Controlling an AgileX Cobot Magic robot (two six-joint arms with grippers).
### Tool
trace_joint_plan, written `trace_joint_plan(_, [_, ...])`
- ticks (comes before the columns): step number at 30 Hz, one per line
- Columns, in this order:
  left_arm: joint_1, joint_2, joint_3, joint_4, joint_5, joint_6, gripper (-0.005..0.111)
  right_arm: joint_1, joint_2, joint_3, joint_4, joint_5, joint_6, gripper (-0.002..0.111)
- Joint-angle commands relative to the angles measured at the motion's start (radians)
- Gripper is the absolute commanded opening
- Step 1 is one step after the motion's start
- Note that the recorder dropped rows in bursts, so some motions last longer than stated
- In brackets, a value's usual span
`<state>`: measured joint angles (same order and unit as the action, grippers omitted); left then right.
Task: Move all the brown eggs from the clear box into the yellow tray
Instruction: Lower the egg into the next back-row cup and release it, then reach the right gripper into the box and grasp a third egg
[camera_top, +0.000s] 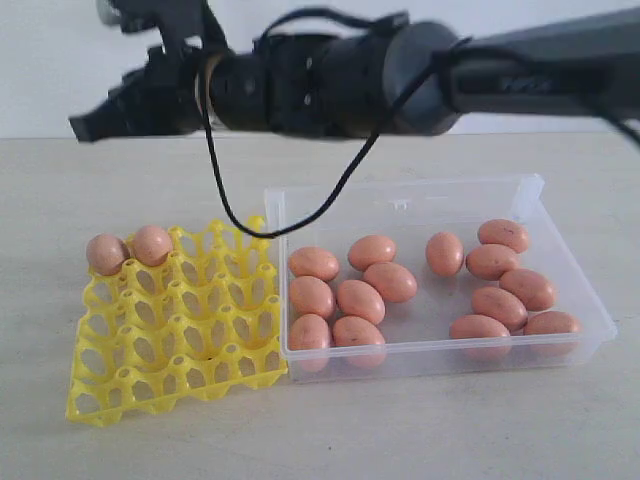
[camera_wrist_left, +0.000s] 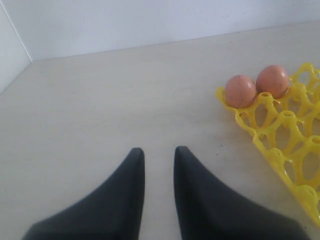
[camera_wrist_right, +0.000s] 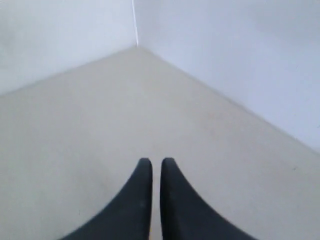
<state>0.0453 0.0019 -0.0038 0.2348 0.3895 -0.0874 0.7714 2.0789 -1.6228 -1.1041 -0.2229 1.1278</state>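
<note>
The yellow tray (camera_top: 175, 340) lies at the front left, with two brown eggs (camera_top: 107, 254) (camera_top: 152, 244) in its far left cups. To its right, the clear box (camera_top: 400, 196) holds several brown eggs (camera_top: 360, 301) in two loose groups. A black arm (camera_top: 330, 80) comes in from the right, high above both, and its gripper end (camera_top: 88, 123) points left. My right gripper (camera_wrist_right: 156, 162) is shut and empty over bare table. My left gripper (camera_wrist_left: 159, 152) is open and empty, left of the tray (camera_wrist_left: 280, 150) and its two eggs (camera_wrist_left: 240, 91) (camera_wrist_left: 272, 80).
A black cable (camera_top: 300, 215) hangs from the arm down to the box's far left corner. White walls meet in a corner (camera_wrist_right: 135, 30) behind the beige table (camera_top: 150, 180).
</note>
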Motion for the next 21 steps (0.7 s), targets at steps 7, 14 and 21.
trace_joint_plan(7, [0.002, -0.002, 0.004, -0.002, -0.007, -0.002, 0.022, 0.123, -0.297, 0.265, -0.19, 0.737, -0.142, 0.0])
trace_joint_plan(14, [0.002, -0.002, 0.004, -0.002, -0.007, -0.002, 0.022, 0.115, -0.31, 0.268, 0.355, 1.197, -0.847, 0.0])
trace_joint_plan(21, [0.002, -0.002, 0.004, -0.002, -0.007, -0.002, 0.022, -0.18, -0.24, 0.165, 1.375, 1.322, -1.447, 0.0])
